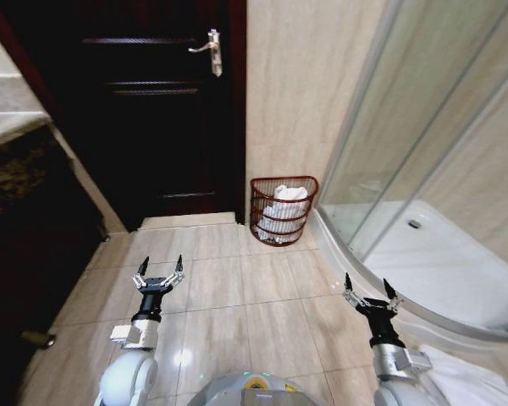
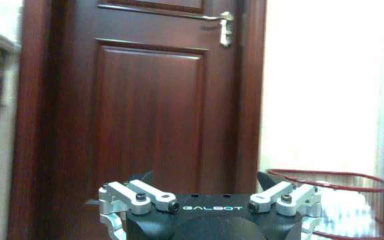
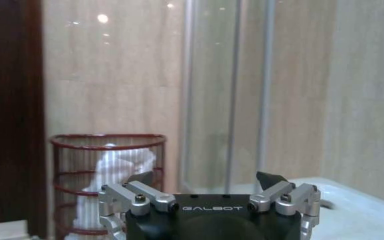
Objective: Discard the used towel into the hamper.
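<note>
Low in the head view, the left gripper (image 1: pixel 159 272) at lower left and the right gripper (image 1: pixel 368 291) at lower right both hang spread and empty over the tiled floor (image 1: pixel 237 296). The hamper (image 1: pixel 283 209) stands at frame centre against the wall, beside the shower enclosure (image 1: pixel 423 169), with other white cloth (image 1: pixel 286 207) already inside. The likely risk is knocking over the light basket if the robot drives forward.

The word "GALBOT" is printed in pale letters on the black body of the left gripper (image 2: pixel 205 179), just behind its fingers (image 2: pixel 145 177), and likewise on the right gripper (image 3: pixel 205 179).
</note>
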